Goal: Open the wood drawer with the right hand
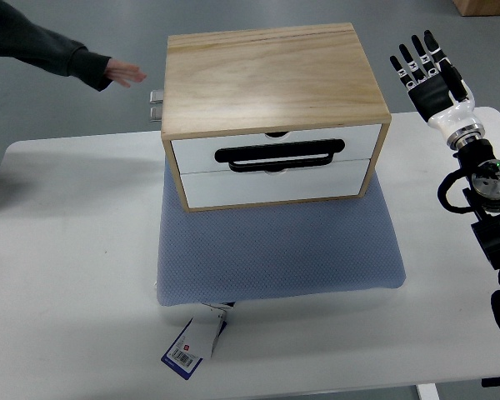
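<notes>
**Drawer shut, right hand off to the side**

Light wood box w/ two white drawer fronts [275, 162] sat on a blue-grey foam pad [279, 250] on the white table [67, 275]. Black handle [279, 155] untouched, both drawers closed. Robot's right hand [429, 71] was up right of box, well apart, fingers spread, holding nothing. Person's hand [123, 73] hovered behind box, far left. Paper tag [192, 346] at pad's front edge.

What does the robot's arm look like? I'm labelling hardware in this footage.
The right hand has black segmented fingers with pale joint patches, a white palm shell and a silver wrist ring. The arm behind is black, with round joint housings and looping black cables.
</notes>
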Action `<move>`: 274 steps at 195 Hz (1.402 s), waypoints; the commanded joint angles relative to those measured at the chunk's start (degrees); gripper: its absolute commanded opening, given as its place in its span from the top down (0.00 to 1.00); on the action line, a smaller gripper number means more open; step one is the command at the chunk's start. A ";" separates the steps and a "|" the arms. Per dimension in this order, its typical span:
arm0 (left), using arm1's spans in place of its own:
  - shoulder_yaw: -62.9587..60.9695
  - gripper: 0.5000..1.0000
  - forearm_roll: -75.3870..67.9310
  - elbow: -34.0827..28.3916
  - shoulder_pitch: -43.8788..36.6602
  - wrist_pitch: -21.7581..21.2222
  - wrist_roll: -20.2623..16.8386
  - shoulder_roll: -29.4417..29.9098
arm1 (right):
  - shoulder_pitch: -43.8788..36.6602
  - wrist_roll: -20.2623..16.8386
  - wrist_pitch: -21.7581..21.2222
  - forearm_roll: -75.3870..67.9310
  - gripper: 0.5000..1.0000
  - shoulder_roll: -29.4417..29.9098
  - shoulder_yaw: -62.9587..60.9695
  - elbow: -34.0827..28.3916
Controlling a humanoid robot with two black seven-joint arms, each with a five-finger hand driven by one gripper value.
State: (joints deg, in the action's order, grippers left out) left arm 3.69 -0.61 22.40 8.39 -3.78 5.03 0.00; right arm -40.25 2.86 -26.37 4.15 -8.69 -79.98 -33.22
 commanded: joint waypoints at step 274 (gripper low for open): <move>0.00 0.00 -0.10 0.45 0.40 0.53 -0.02 0.00 | -82.62 -37.86 11.69 -1.34 0.12 -20.05 88.60 -55.81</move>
State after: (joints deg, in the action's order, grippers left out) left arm 3.69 -0.71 22.95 8.80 -3.21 5.07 0.00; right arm -122.40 -34.95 -21.00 9.82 -33.45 7.07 -87.41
